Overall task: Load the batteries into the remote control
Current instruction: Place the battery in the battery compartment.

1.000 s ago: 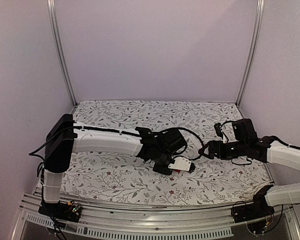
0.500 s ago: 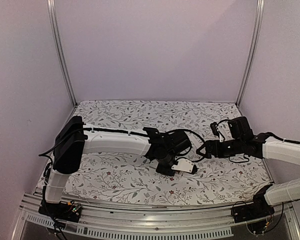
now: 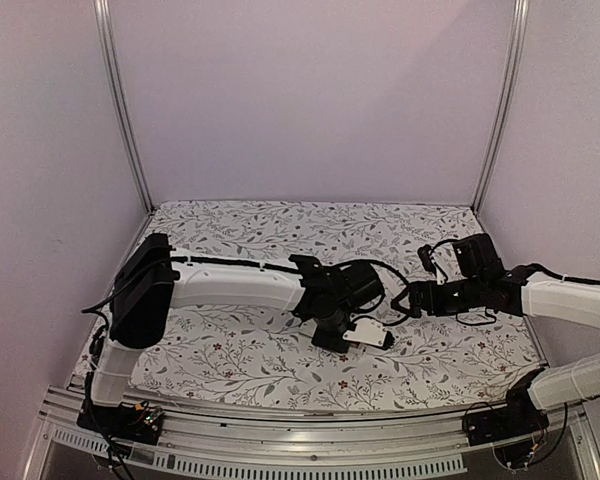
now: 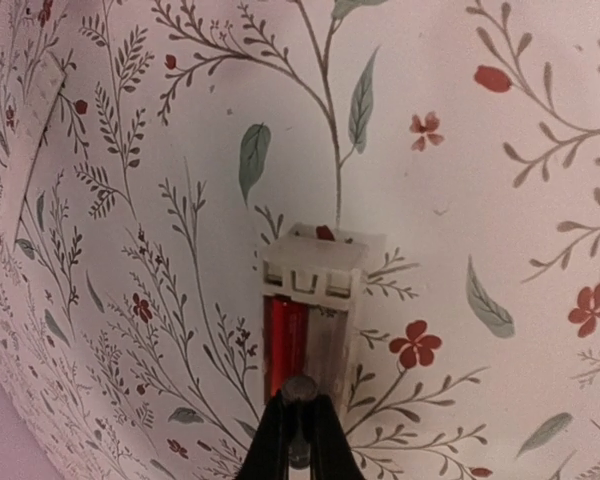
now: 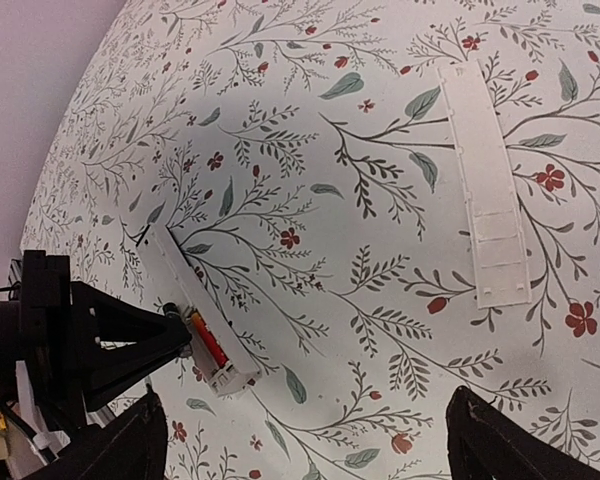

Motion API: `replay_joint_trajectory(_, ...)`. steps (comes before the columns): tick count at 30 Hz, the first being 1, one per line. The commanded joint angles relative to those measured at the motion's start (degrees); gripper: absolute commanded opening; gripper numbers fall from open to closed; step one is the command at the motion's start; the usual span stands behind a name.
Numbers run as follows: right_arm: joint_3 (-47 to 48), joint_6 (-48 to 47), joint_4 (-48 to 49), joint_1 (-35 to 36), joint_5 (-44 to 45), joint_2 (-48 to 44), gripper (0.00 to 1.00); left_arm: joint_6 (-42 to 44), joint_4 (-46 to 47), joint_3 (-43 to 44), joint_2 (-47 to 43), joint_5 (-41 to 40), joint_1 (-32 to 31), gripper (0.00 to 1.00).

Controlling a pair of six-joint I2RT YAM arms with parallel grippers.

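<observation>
The white remote control (image 5: 175,265) lies on the flowered cloth with its battery bay facing up. One red battery (image 4: 282,340) sits in the left slot, and the slot beside it looks grey and bare. My left gripper (image 4: 300,400) is shut, its tips resting at the inner end of the bay, with a small dark round bit showing between them. In the top view this gripper (image 3: 342,335) is over the remote control (image 3: 372,336). My right gripper (image 5: 305,440) hangs open a little to the right of the remote, holding nothing.
A thin flat white cover strip (image 5: 485,180) lies on the cloth to the right of the remote, apart from both grippers. Metal posts and lilac walls close in the back and sides. A cable loops between the two arms (image 3: 395,285).
The left arm has swung a little to the right. The right arm has moved slightly to the left; its jaws stay wide.
</observation>
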Motion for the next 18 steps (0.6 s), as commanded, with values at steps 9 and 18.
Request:
replay_joint_trajectory(9, -0.2, -1.1, 1.3, -0.3, 0.3, -0.2, 0.96, 0.5, -1.6, 1.9, 2.3, 1.4, 0.5, 0.03)
replay_joint_trajectory(18, -0.3, -1.4, 1.3, -0.3, 0.3, -0.2, 0.97, 0.7, -3.1, 2.5, 2.7, 2.0, 0.4, 0.09)
